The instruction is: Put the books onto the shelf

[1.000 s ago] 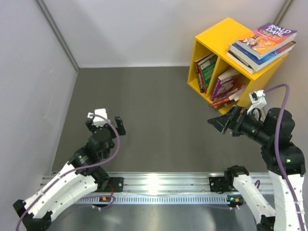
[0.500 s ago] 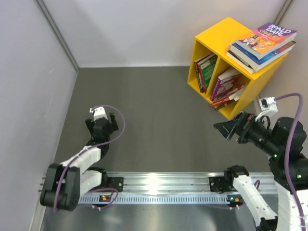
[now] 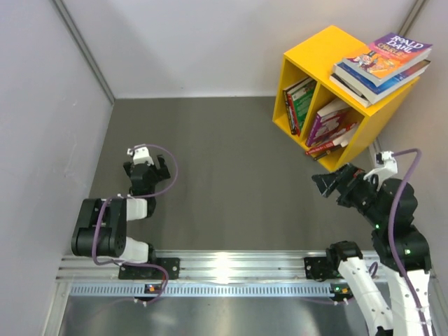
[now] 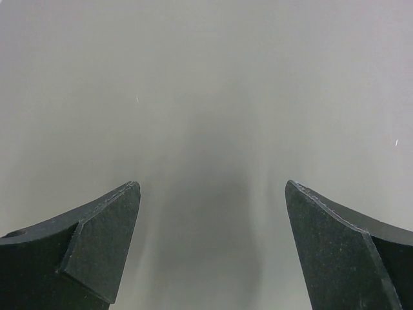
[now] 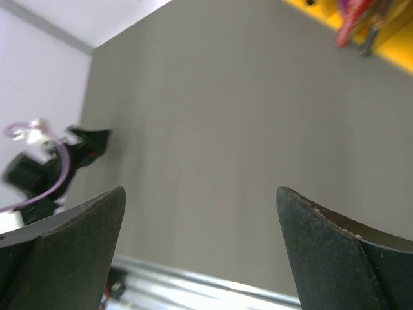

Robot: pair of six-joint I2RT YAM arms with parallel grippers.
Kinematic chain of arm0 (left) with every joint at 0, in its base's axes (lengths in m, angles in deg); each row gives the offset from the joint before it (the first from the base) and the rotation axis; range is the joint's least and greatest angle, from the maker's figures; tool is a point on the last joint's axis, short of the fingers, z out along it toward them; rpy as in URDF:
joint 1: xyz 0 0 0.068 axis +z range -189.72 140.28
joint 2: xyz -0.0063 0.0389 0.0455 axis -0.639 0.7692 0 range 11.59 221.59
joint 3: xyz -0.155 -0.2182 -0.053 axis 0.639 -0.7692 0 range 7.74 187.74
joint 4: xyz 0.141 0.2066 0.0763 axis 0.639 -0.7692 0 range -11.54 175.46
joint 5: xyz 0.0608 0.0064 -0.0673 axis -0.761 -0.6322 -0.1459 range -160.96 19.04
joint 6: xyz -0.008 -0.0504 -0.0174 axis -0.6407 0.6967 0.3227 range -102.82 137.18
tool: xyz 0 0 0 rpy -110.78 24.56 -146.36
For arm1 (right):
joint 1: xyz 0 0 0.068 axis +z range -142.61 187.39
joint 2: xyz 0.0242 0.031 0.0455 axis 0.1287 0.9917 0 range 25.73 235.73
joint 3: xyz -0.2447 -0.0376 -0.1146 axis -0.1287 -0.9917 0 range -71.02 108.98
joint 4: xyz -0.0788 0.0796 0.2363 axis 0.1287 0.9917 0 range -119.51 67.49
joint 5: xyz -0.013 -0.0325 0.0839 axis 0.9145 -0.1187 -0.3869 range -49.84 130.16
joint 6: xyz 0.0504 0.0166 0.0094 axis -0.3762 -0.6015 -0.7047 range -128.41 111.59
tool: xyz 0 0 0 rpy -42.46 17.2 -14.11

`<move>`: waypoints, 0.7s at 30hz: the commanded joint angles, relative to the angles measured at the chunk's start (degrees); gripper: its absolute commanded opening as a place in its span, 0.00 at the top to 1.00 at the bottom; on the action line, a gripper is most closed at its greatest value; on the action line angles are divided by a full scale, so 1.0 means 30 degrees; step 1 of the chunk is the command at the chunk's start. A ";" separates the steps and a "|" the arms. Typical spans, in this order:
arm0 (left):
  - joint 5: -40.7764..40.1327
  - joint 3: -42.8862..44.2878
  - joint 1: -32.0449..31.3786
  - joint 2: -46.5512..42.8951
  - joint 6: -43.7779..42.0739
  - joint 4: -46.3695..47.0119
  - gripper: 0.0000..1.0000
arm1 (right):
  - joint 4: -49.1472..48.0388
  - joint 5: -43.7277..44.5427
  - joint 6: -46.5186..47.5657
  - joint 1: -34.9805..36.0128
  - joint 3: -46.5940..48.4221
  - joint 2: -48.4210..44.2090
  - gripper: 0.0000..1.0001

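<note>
The yellow shelf [image 3: 318,52] stands at the back right, and its lower corner [image 5: 400,55] shows in the right wrist view. Books [image 3: 299,103] stand upright in its left compartment. More books [image 3: 332,126] lean in the right one, and a stack of books [image 3: 383,59] lies on top. My right gripper [image 3: 327,183] [image 5: 200,189] hovers open and empty just below the shelf, pointing left across the table. My left gripper [image 3: 145,173] [image 4: 211,184] is folded low at the left, open, with only bare grey table between its fingers.
A grey tabletop [image 3: 224,175] is enclosed by white walls [image 3: 42,140] on the left and behind. A metal rail [image 3: 231,269] [image 5: 193,281] runs along the near edge. The left arm [image 5: 61,165] shows in the right wrist view.
The left arm has folded back and down toward its base. The right gripper has drawn back and lower, away from the shelf front. Both grippers stay open.
</note>
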 commanded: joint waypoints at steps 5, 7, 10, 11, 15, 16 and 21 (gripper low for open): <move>0.2837 -0.0872 0.0903 0.2699 -0.0633 0.7692 0.01 | -0.4079 0.3992 0.3226 -0.0058 -0.1571 0.3900 0.00; 0.2984 -0.0465 0.0902 0.2588 -0.0606 0.6623 0.01 | -0.6038 0.5447 0.3873 -0.0059 -0.2537 0.4782 0.00; 0.2985 -0.0549 0.0873 0.2616 -0.0723 0.6935 0.01 | -1.1652 0.5841 0.5714 -0.0029 -0.6048 0.4785 0.00; 0.3188 -0.0550 0.0873 0.2587 -0.0723 0.6879 0.01 | -1.3266 0.5579 0.7170 -0.0087 -0.8350 0.4697 0.00; 0.4772 -0.0023 0.0844 0.2734 -0.1455 0.6058 0.01 | -2.1061 0.5889 0.8708 -0.0088 -1.3667 0.4578 0.00; 0.4801 -0.0023 0.0844 0.2704 -0.1427 0.6087 0.01 | -2.2293 0.6420 0.8476 -0.0204 -1.4314 0.4695 0.00; 0.4772 0.0006 0.0844 0.2733 -0.1427 0.6087 0.01 | -2.9738 0.7682 1.0905 -0.0467 -1.6544 0.8404 0.00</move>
